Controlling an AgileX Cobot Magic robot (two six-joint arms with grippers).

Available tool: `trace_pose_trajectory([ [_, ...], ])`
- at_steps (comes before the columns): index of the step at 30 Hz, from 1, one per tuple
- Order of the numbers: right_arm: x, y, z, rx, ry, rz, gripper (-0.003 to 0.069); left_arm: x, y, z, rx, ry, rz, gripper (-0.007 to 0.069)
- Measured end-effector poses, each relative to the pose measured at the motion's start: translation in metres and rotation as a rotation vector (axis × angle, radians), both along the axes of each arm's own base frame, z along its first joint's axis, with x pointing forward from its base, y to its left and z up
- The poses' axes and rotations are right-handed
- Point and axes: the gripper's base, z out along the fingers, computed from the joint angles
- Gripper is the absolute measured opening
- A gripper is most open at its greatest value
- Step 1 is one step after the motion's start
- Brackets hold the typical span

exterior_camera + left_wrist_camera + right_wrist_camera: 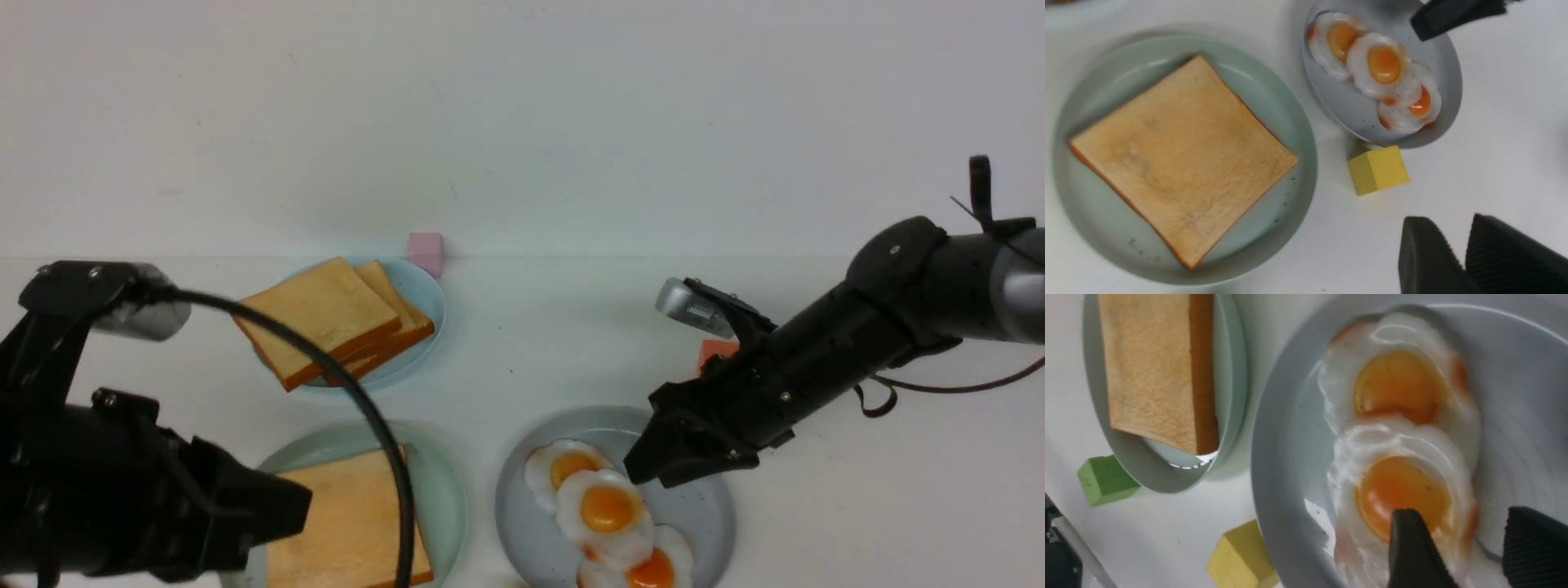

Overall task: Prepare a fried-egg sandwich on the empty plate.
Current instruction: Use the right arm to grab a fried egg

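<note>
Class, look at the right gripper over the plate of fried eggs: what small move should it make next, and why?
Probably lower the right gripper and close on the middle fried egg. Its jaws are open and empty over that egg on the grey plate, while the mint-green plate holds one toast slice with no egg on it yet.

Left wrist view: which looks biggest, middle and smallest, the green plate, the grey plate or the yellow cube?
1. Round pale mint-green plate, maybe only because it's nearer the camera.
2. Round grey-blue plate.
3. Small yellow foam cube.
</note>
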Motion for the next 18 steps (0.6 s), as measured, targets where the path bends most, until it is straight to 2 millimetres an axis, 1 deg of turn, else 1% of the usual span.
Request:
trace_pose_trajectory([
  [4,0.001,0.001,-0.009,0.007,0.021,0.001,0.0335,-0.015,-0.007,0.006,0.030,-0.034,-0.036,0.0109],
  [9,0.002,0.002,-0.018,0.006,0.043,-0.003,0.0335,-0.024,-0.017,0.006,0.022,-0.027,-0.097,0.0040],
  [13,0.003,0.003,-0.024,0.013,0.063,-0.010,0.0335,-0.025,-0.020,0.006,0.020,-0.025,-0.113,0.0012],
  [18,0.003,0.005,-0.029,0.045,0.070,-0.005,0.0321,-0.025,-0.020,0.006,0.025,-0.029,-0.118,0.0006],
])
